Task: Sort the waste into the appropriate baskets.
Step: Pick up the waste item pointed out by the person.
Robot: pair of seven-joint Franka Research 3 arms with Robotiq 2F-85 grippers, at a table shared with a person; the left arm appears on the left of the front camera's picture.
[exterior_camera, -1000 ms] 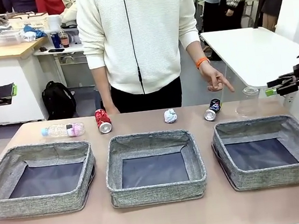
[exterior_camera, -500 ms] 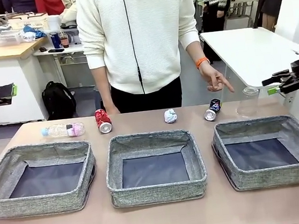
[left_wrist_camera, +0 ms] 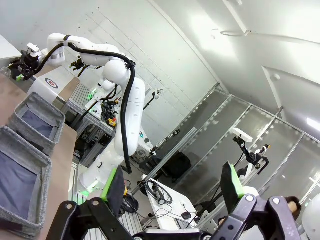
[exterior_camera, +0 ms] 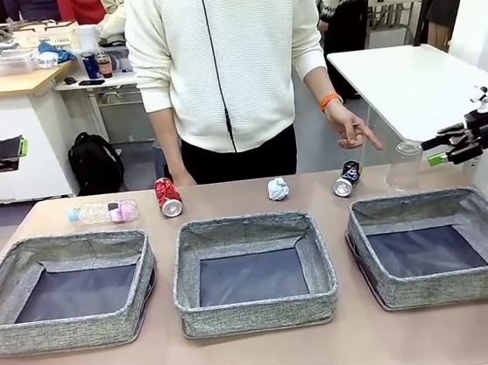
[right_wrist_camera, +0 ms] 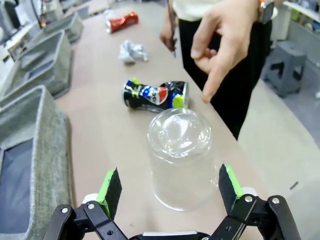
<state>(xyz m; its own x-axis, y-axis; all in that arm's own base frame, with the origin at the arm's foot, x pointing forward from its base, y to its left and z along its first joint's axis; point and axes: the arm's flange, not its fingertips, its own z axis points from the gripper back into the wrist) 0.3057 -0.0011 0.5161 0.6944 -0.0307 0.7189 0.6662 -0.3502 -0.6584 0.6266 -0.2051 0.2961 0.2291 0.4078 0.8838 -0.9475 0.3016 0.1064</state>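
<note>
White, glossy right arm (left_wrist_camera: 114,74) of rounded segments, with black ribbed cable (left_wrist_camera: 131,90) slung along it. Black two-finger left gripper (left_wrist_camera: 171,184): linkage bars, silver screws, bright green pads (left_wrist_camera: 107,184). Same build on black right gripper (right_wrist_camera: 169,190). Across the table, person's cream ribbed sweater (exterior_camera: 225,52), orange wristband (exterior_camera: 330,100), black trousers (exterior_camera: 241,158).

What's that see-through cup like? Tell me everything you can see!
The cup is clear, thin plastic. It is empty and seems to stand upside down, with its wide rim on the table, near the far right edge. The dark can lies beside it, not touching. The open right gripper points at it, with its fingers clear of the cup's sides.
</note>
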